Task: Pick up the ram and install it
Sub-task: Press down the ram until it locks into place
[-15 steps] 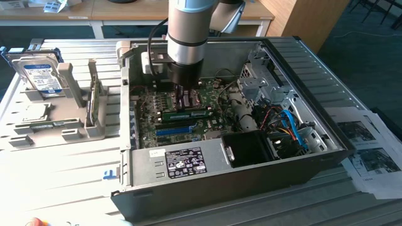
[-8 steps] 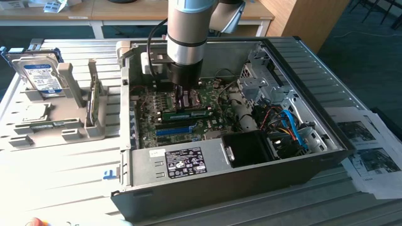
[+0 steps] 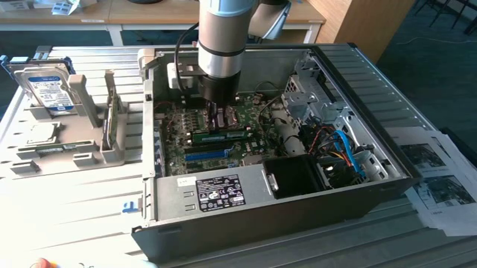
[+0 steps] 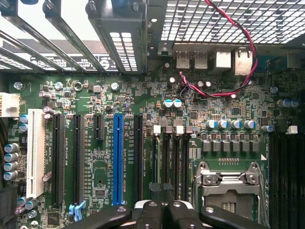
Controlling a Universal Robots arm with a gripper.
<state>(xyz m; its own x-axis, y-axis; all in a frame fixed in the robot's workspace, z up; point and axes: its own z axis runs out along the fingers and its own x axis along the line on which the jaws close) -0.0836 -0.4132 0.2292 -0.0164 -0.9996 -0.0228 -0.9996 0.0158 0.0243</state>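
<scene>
Label-side case wall (image 3: 223, 192) sits nearest in the exterior view, and beyond it the clenched claw (image 3: 214, 111) hangs low over the motherboard (image 3: 223, 142), with the ram (image 3: 221, 135), a green stick, lying just beside and below its tip, long axis running toward the exterior view's right (whether it is seated cannot be told). From the wrist view, the closed fingers (image 4: 147, 212) hover above dark slots (image 4: 169, 162) beside the blue slot (image 4: 117, 157), with the processor socket (image 4: 228, 186) close alongside, leaving little side room.

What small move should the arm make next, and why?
Probably lower the shut fingers gently, straight down onto the ram, to press it home. The fingers hold nothing visible and hang just above the motherboard, while the ram already lies on the board, parallel to the blue slot.
</scene>
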